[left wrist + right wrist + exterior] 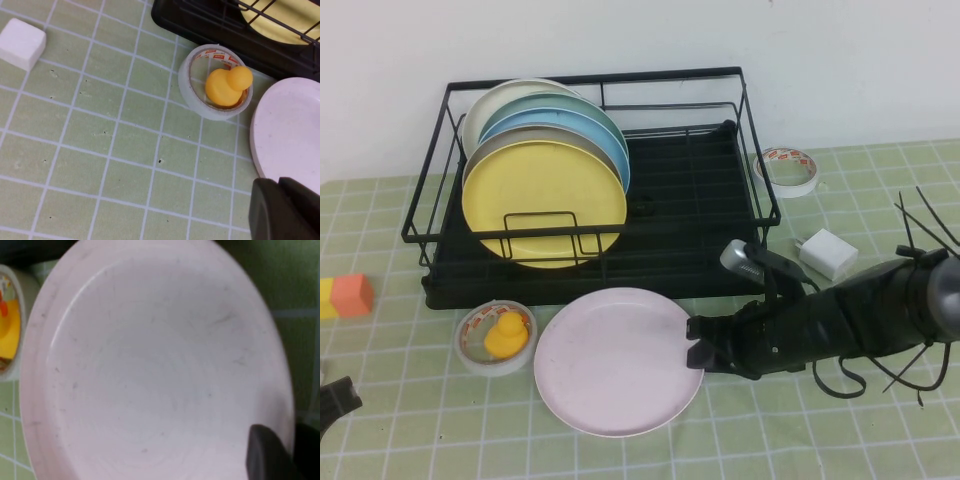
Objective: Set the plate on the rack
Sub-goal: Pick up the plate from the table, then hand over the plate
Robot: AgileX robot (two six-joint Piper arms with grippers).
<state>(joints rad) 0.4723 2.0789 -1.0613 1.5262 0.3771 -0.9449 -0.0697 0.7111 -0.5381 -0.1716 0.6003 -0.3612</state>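
Note:
The pale pink plate (615, 360) lies flat on the green mat in front of the black wire rack (700, 262). My right gripper (695, 342) is at the plate's right rim, closing on it, with one finger over the plate and the other outside the rim. In the right wrist view the plate (150, 365) fills the picture, and my right gripper (292, 435) straddles its edge. My left gripper (338, 398) is parked at the front left, shut and empty. In the left wrist view it (280, 186) is near the plate's edge (290, 130), with the rack's corner (200, 20) beyond.
The rack's left half holds several upright plates, a yellow one (542, 205) in front. A tape roll with a yellow duck (497, 335) sits left of the pink plate. Another tape roll (787, 168) and a white charger (828, 252) lie right of the rack. An orange block (350, 295) sits far left.

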